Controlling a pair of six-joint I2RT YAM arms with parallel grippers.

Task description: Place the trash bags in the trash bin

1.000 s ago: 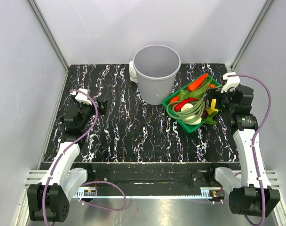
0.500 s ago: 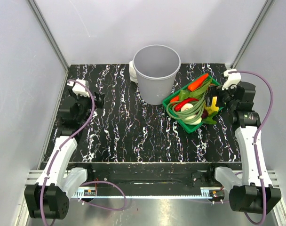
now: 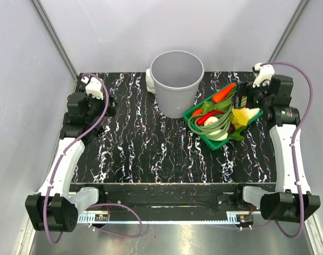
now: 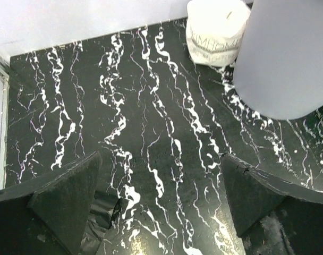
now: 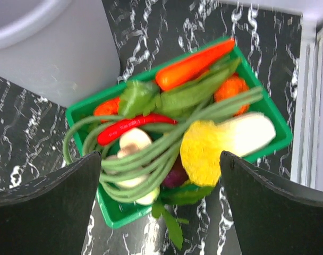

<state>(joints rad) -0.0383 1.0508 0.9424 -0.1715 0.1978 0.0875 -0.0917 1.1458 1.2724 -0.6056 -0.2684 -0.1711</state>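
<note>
Within the last second both arms have risen higher over the table (image 3: 151, 154). The left gripper (image 4: 161, 204) and the right gripper (image 5: 156, 199) have their jaws wide and hold nothing. The trash bag (image 4: 104, 228), apparently the glossy black film beneath the left jaws, lies ungrasped, well left of the trash bin (image 3: 176, 79). The grasp is still to be made.

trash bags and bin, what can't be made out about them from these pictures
trash bags: left wrist view shows only a glossy black fold, cut off by the bottom edge; top view loses them against the black table.
trash bin: cropped by the frame edge in both wrist views.
white roll: mostly hidden behind the trash bin in the top view.
</note>
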